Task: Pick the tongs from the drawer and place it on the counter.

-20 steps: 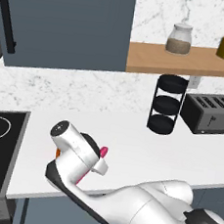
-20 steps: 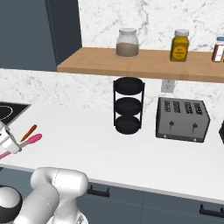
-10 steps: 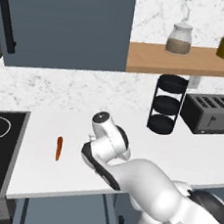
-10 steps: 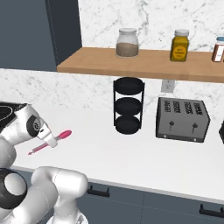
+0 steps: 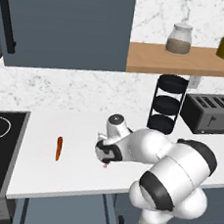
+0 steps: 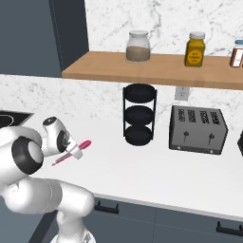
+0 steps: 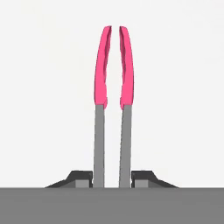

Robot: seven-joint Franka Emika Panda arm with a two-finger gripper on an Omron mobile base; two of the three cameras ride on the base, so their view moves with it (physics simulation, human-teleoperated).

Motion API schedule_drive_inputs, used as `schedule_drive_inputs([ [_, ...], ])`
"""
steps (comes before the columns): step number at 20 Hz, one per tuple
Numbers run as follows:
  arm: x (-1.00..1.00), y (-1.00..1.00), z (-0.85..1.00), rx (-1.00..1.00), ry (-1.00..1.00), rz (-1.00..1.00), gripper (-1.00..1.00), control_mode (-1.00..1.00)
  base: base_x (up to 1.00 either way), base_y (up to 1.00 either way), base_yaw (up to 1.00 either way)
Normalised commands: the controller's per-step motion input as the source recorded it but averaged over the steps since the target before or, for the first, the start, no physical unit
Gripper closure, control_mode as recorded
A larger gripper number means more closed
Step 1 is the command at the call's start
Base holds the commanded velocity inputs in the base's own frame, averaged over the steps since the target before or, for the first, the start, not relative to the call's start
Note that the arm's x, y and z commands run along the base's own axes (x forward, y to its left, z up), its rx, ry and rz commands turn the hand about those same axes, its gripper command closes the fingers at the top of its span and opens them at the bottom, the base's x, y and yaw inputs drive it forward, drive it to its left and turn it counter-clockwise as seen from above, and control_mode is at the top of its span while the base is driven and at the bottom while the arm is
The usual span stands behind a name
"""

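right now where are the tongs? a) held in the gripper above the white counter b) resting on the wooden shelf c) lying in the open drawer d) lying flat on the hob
a: the gripper is shut on the grey handles of the tongs, and the right base view shows the tongs held out over the counter.

Arm: folded low, reaching left. Gripper [image 7: 112,177]: 2 fingers clamped on tongs [image 7: 113,70], pointing forward.
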Motion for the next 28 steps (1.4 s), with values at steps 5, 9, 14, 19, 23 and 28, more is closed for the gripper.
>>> schedule_drive_inputs([
  [5,0.49,0.00,-0.27,0.08,0.00,0.06,1.00,-1.00,0.00,0.00,0.00],
  [9,0.16,0.00,-0.06,0.01,0.00,0.00,-1.00,-1.00,0.00,0.00,0.00],
  [14,0.00,0.00,0.07,-0.01,0.02,0.00,-1.00,-1.00,0.00,0.00,0.00],
  [19,-0.13,0.09,0.41,-0.06,0.12,-0.01,-1.00,-1.00,0.00,0.00,0.00],
  [23,-0.69,0.30,0.87,-0.07,0.04,-0.03,-1.00,-1.00,0.00,0.00,0.00],
  [28,-0.77,0.14,1.00,-0.02,0.07,-0.01,-1.00,-1.00,0.00,0.00,0.00],
])
